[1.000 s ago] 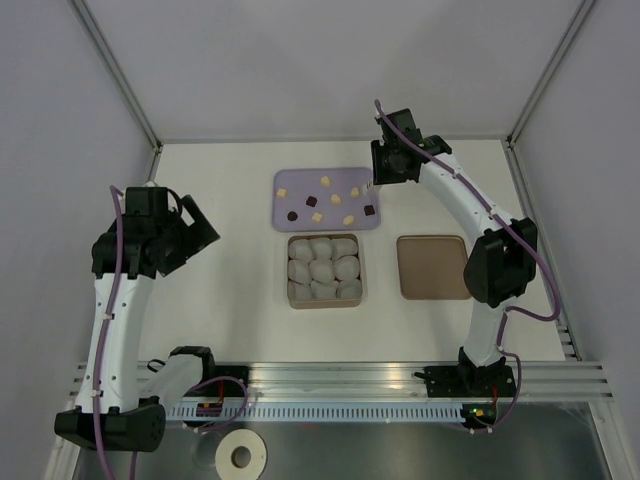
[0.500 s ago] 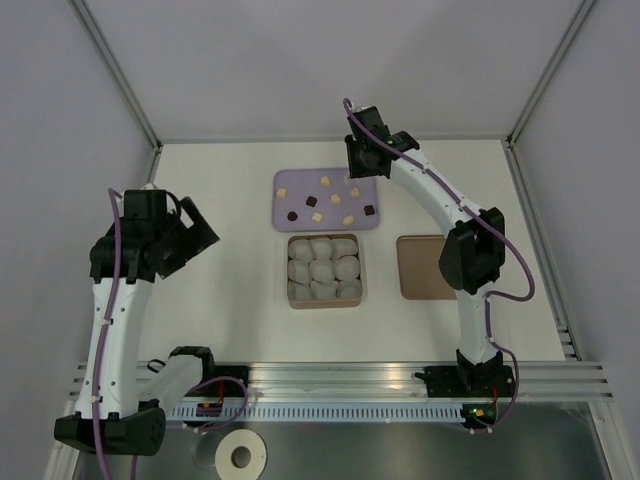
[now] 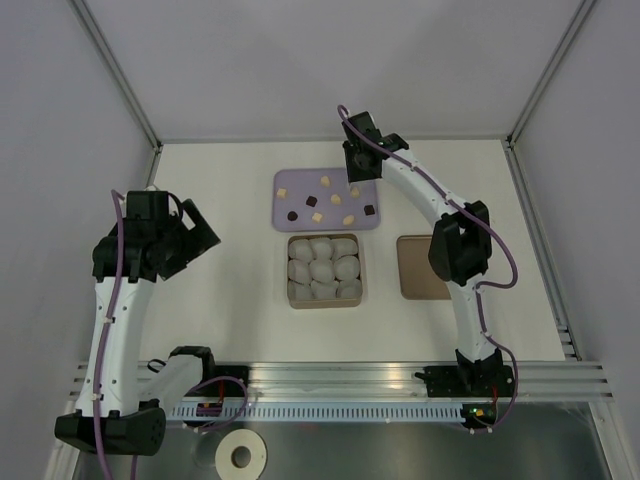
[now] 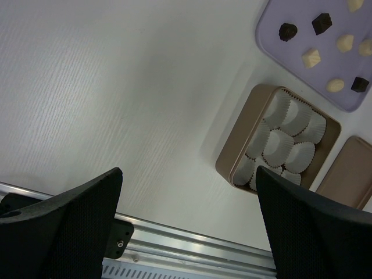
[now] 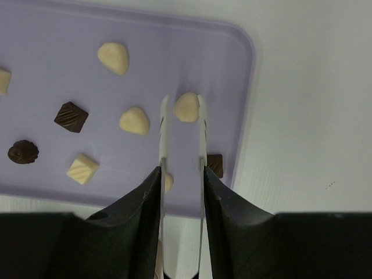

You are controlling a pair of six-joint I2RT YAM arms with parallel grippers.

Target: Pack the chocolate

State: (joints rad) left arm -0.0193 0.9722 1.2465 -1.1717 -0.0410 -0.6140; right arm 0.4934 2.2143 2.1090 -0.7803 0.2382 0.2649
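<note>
Swinging in from the tray's right edge over the last second, your right jaws are now hovering narrowly parted high above one pale piece [image 5: 187,107] of the chocolate [image 5: 135,121], not yet pinching it. All nine pieces are lying on the lilac tray [image 5: 232,70], so nothing is packed: the paper cups [image 4: 279,142] in the box [image 4: 231,148] just nearer are sitting empty. Your left jaws are hanging wide over the desk [image 4: 116,87], well apart.
</note>
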